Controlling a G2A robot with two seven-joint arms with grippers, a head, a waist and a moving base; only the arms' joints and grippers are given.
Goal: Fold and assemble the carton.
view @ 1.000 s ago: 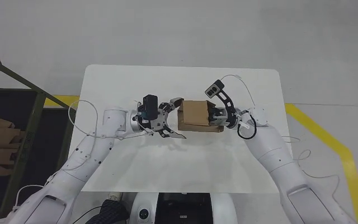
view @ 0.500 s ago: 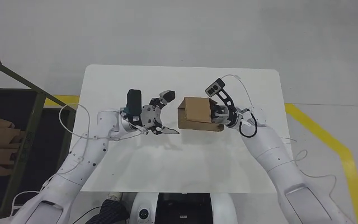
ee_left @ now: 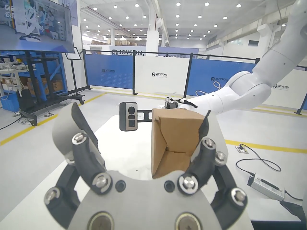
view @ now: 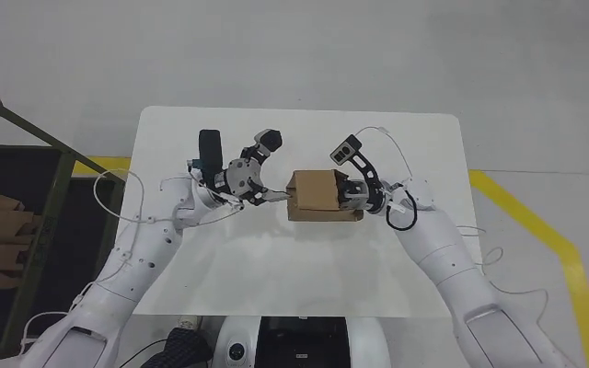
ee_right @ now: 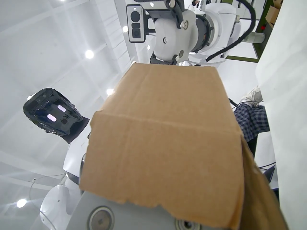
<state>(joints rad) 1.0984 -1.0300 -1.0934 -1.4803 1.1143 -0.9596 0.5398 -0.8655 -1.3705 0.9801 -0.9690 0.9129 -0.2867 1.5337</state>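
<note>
Carton (view: 317, 191), brown and turned on its side, near the middle of the white bench (view: 184, 129), between my two arms. I am gripping its right-hand end with my right jaws, which are closed on the carton wall there. As I judge it, this is anchoring the box so that it is not sliding while the other end is being worked. I cannot tell whether its underside is resting on the bench or is slightly raised. My left jaws are standing wide open just beside the opposite, open end (ee_left: 172, 154). One finger (view: 269, 140) is pointing away from the box and the other is lying close to the carton's edge; touching or just short of it, I cannot tell. The left wrist view is looking straight into that end, where inner flaps are showing already turned in. I am judging the step in hand to be the folding of this end. The wide spread is suiting a push with one finger rather than a pinch. Pressing too hard is risking a buckled panel or a slip in the right grip.
</note>
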